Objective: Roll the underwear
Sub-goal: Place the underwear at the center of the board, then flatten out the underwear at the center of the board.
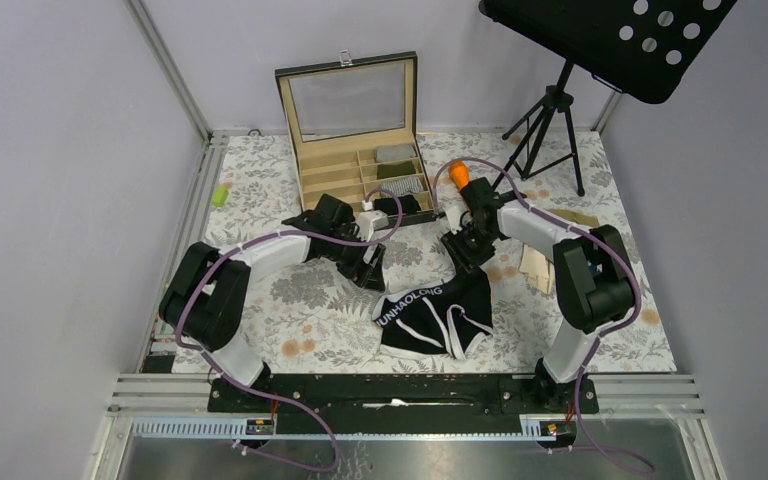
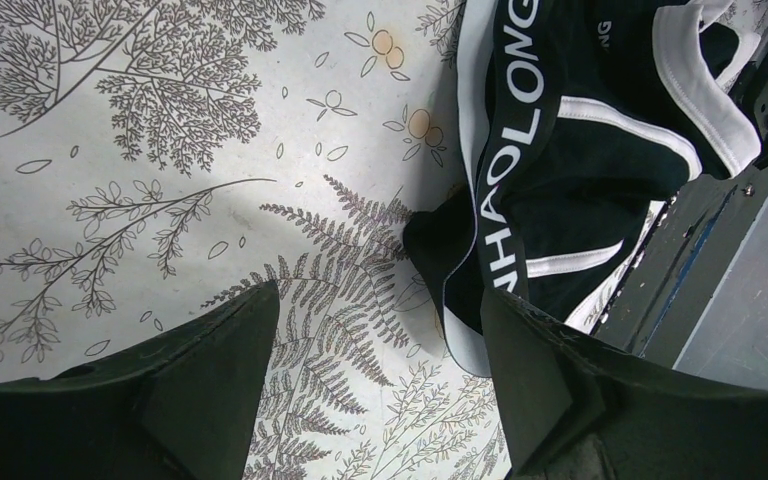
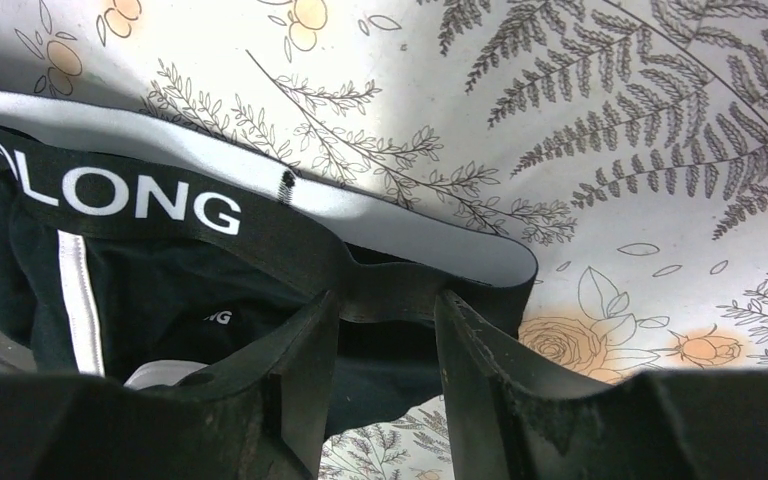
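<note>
A pair of dark, nearly black fabric briefs with white trim lies spread on the white tablecloth printed with grey ferns and orange flowers. It sits just on the near side of both grippers and between them.

In the overhead view its black waistband reads "UNHAOLONG" in white capitals. The left wrist view shows "NHAOLONG", and the right wrist view shows "LONG" with an "A" and part of a folded letter before it, plus a small "NG" lower on the cloth.

The left gripper hangs low over the cloth with its fingers wide apart and nothing between them. One bunched corner of the briefs lies just ahead of its gap, close to the finger on the right of that view, and bare printed cloth lies under the rest of the gap.

The right gripper is down at the far corner of the briefs. Its fingers stand partly apart on either side of the folded end of the waistband. The band crosses the gap between their tips and does not look squeezed.

Beyond the left gripper stands a light wooden compartment box with a glass lid raised. An orange cone-shaped piece sits just beyond the right gripper.
</note>
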